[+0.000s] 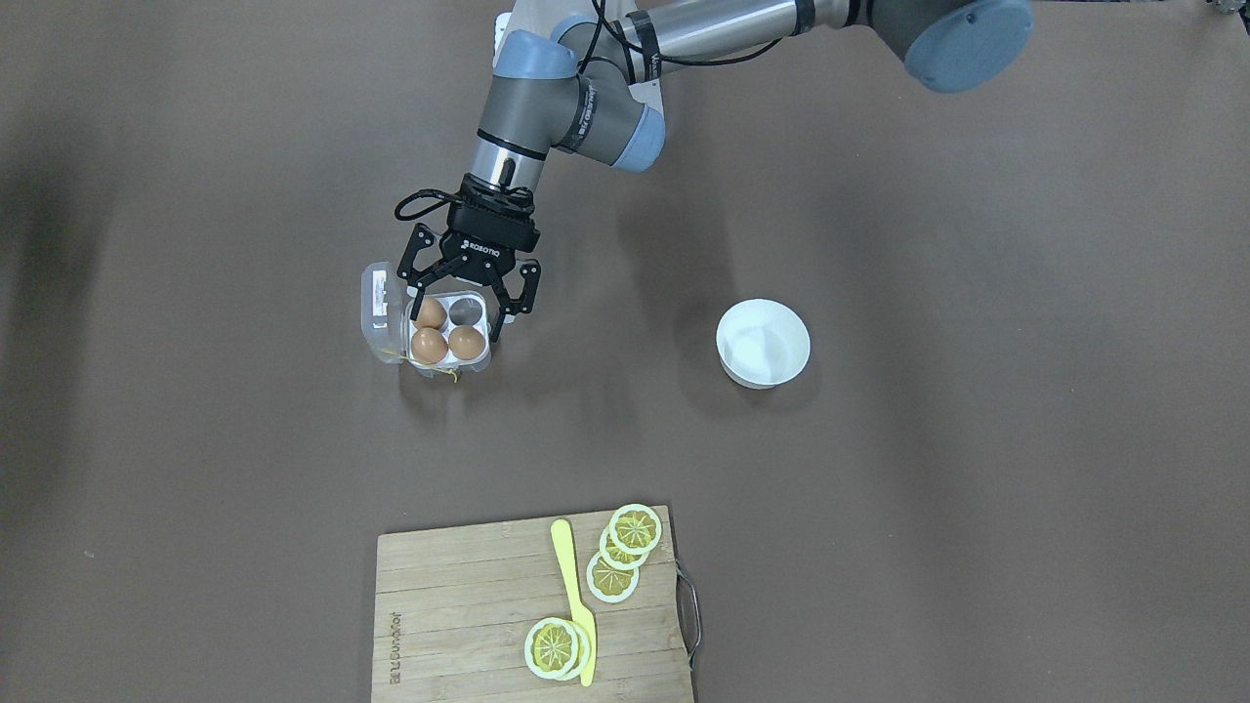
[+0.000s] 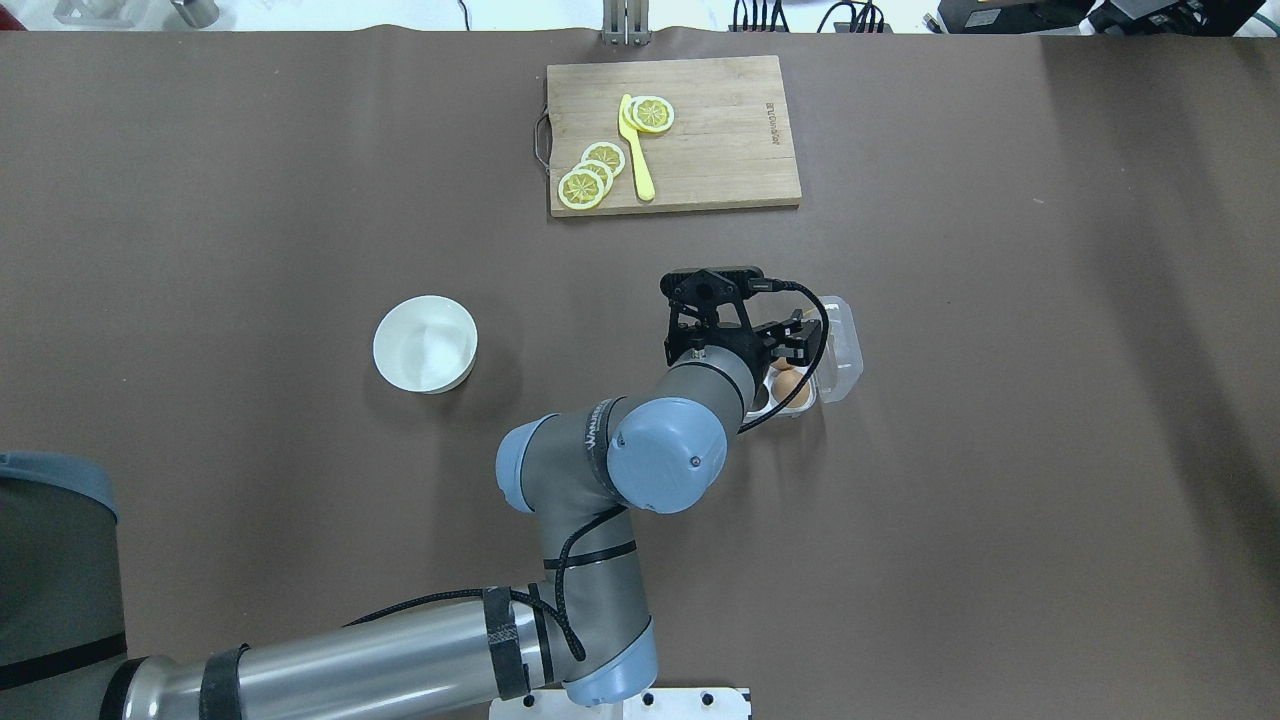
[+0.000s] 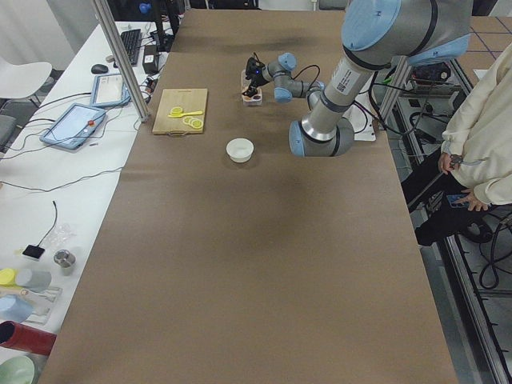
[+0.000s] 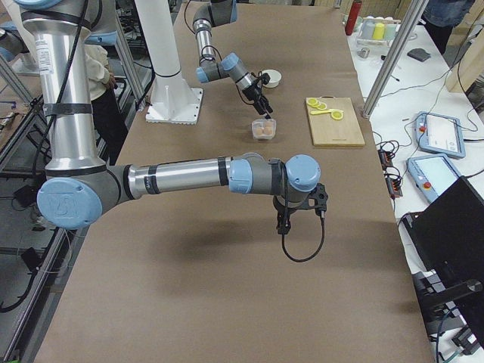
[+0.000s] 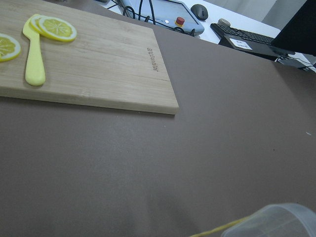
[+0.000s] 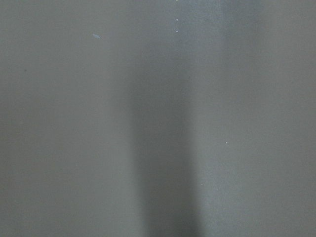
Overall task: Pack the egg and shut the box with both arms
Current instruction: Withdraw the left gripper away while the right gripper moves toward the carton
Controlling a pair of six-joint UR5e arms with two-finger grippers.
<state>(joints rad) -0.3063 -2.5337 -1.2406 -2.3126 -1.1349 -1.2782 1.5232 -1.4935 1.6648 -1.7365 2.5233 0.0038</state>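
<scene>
The clear box (image 1: 485, 359) stands open on the brown table, its lid (image 1: 379, 303) folded out to the side. Three brown eggs (image 1: 429, 345) fill three cups, and the fourth cup is empty; I cannot tell the eggs apart. My left gripper (image 1: 456, 310) hangs open and empty just above the box, one finger on each side. In the overhead view the left wrist hides most of the box (image 2: 842, 345). Of the box, the left wrist view shows only the lid's rim (image 5: 281, 222) and yellow string. My right gripper (image 4: 297, 219) points down at bare table well away from the box; it is open and empty.
A round white bowl (image 1: 763, 342) stands on the table apart from the box. A wooden cutting board (image 1: 469, 605) with lemon slices (image 1: 635, 528) and a yellow knife (image 1: 571, 586) lies at the operators' edge.
</scene>
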